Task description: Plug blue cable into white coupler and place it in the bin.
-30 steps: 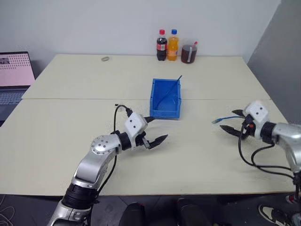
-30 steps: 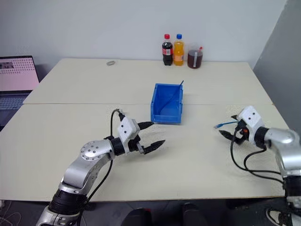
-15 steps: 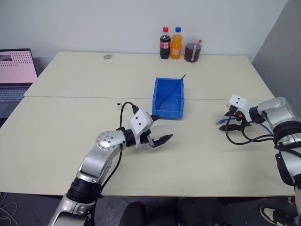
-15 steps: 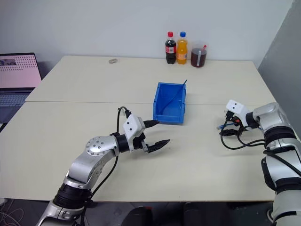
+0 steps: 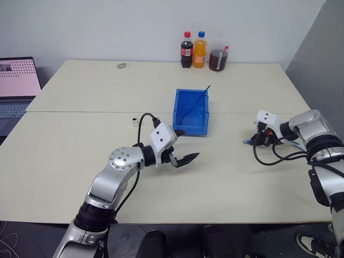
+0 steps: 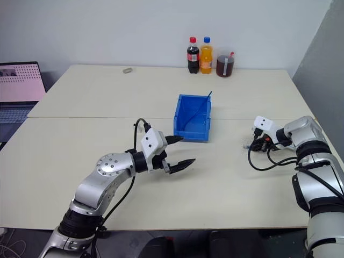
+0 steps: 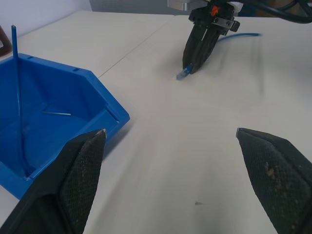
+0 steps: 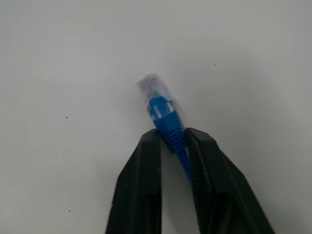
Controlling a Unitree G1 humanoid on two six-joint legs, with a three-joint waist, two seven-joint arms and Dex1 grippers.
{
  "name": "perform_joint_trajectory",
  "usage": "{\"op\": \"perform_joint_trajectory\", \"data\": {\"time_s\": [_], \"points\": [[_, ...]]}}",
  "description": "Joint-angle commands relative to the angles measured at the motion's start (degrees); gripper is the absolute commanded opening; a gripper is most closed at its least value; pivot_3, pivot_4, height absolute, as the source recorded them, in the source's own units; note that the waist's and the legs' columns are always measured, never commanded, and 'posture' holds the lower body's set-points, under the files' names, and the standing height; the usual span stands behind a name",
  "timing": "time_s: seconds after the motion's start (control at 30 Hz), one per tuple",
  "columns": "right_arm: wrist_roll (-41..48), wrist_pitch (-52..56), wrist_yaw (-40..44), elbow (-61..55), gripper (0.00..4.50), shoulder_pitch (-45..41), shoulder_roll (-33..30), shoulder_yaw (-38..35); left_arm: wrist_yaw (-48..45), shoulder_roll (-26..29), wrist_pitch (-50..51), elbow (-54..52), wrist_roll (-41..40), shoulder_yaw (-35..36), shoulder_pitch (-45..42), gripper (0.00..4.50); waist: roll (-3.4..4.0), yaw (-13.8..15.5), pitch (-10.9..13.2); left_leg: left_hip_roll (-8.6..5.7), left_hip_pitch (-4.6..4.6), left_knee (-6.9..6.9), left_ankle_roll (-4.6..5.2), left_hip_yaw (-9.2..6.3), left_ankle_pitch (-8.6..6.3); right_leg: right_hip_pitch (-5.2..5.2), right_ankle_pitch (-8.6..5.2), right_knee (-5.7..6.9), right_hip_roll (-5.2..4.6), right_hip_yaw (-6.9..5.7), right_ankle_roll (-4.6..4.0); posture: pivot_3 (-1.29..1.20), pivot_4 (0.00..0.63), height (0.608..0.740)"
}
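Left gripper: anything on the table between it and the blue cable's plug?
Nothing: left wrist view shows bare table from the open left gripper to the blue cable.

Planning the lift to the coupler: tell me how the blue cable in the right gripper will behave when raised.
The blue cable is thin, so it will probably droop and trail behind the right gripper. It looks light. The gripper pinches the ribbed boot just behind the clear plug, so the plug end should stay fairly steady, though it may pivot.

We see two drinks bottles (image 5: 200, 50) and a jug of dark drink at the table's (image 5: 80, 161) far edge, a laptop (image 5: 18, 86) lit up far left.
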Motion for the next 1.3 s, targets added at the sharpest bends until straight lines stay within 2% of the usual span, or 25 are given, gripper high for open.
{"op": "perform_joint_trajectory", "data": {"time_s": [0.03,0.13,0.23,0.37,0.47,0.53,0.63,0.87,0.9,0.97,1.17,1.2,1.3], "points": [[2.0,-4.3,5.8,-4.0,0.04,0.4,-0.2,-1.9,-0.4,2.7,-0.1,-3.1,0.1,1.4,2.1,4.5,0.01,-0.1,0.0,0.01,0.0,-0.01,0.0,0.0,0.0,0.0,0.0,-0.01,0.0,0.0,0.0,0.0,0.15,0.74],[4.6,-6.3,11.4,-13.4,0.03,3.3,0.0,-2.4,-0.7,6.1,0.1,-4.2,-0.4,3.7,6.3,4.5,0.07,-0.6,0.0,0.03,0.0,-0.03,0.0,0.0,0.0,-0.02,0.0,0.0,0.0,0.01,0.0,0.0,0.15,0.74],[7.6,-5.5,14.7,-32.1,0.02,10.5,0.3,-1.1,-0.9,9.7,0.2,-5.2,-0.7,6.5,11.6,4.5,0.08,-0.9,0.0,0.11,-0.04,-0.04,-0.01,-0.09,-0.01,-0.03,0.0,0.0,-0.07,0.0,0.0,0.0,0.15,0.74],[7.8,-1.4,13.0,-51.4,0.02,16.8,3.3,2.7,-1.2,13.5,-0.8,-4.5,-0.7,10.6,17.6,4.5,0.11,-1.0,0.1,0.18,-0.02,-0.05,0.0,-0.2,-0.01,-0.04,-0.02,0.06,-0.1,0.0,-0.02,0.0,0.15,0.74],[8.5,9.3,10.0,-59.0,0.02,17.5,10.4,6.0,-1.6,15.0,-1.0,-2.4,-1.8,14.9,21.4,4.5,0.12,-1.0,0.1,0.16,-0.02,-0.03,0.0,-0.2,-0.01,-0.04,-0.02,0.07,-0.11,-0.05,-0.03,0.0,0.15,0.74],[6.2,12.0,6.1,-57.2,0.02,15.7,17.9,9.7,-3.9,17.6,-3.5,0.4,-1.5,17.8,25.3,4.5,0.08,-0.6,0.1,0.14,-0.02,0.01,-0.01,-0.19,-0.01,-0.03,-0.02,0.07,-0.12,-0.14,-0.02,0.0,0.15,0.74],[3.4,13.3,2.2,-54.4,0.02,14.3,23.6,12.9,-5.0,19.0,-5.4,2.6,-1.4,19.6,27.5,4.5,-0.05,-1.3,0.0,0.23,0.05,-0.02,-0.01,-0.07,-0.01,-0.07,-0.03,0.07,-0.12,-0.2,-0.11,0.0,0.15,0.74],[1.1,13.5,-2.2,-50.0,0.02,12.6,28.3,15.8,-5.1,18.7,-7.2,2.8,-1.2,19.6,29.4,4.5,-0.09,0.0,0.0,0.13,-0.02,-0.02,-0.02,-0.11,0.0,-0.24,-0.16,0.33,-0.22,-0.34,-0.32,0.0,0.15,0.74],[1.0,13.3,-2.5,-49.7,0.57,12.5,28.6,16.0,-5.0,18.6,-6.9,2.2,-1.3,19.4,29.6,4.5,-0.08,0.1,0.0,0.14,-0.02,-0.02,-0.02,-0.09,0.0,-0.24,-0.16,0.31,-0.22,-0.34,-0.32,0.0,0.15,0.74],[0.8,13.0,-3.1,-49.6,0.88,12.5,28.8,16.0,-4.7,18.5,-6.2,1.1,-1.4,18.8,29.4,4.5,-0.08,0.1,0.0,0.15,-0.01,-0.02,-0.02,-0.07,0.0,-0.25,-0.16,0.32,-0.22,-0.33,-0.32,0.0,0.15,0.74],[2.2,15.1,-1.8,-51.5,2.58,13.0,28.3,15.3,-4.7,18.2,-4.9,0.9,-1.4,17.5,27.4,4.5,-0.08,0.1,0.0,0.16,-0.02,-0.03,-0.02,-0.14,0.0,-0.25,-0.17,0.34,-0.16,-0.38,-0.33,0.0,0.15,0.74],[2.6,15.8,-1.6,-52.3,2.74,13.2,28.0,14.9,-4.9,18.1,-4.7,0.9,-1.5,17.2,26.8,4.5,-0.08,0.1,0.0,0.16,-0.02,-0.03,-0.02,-0.13,0.0,-0.25,-0.17,0.34,-0.16,-0.38,-0.33,0.0,0.15,0.74],[5.9,21.8,0.0,-60.0,3.44,15.7,24.6,11.5,-6.1,17.9,-2.7,1.0,-3.1,16.1,24.2,4.5,-0.08,0.4,0.0,0.15,-0.04,-0.02,-0.02,-0.15,0.0,-0.24,-0.17,0.33,-0.15,-0.4,-0.32,0.0,0.15,0.74]]}}
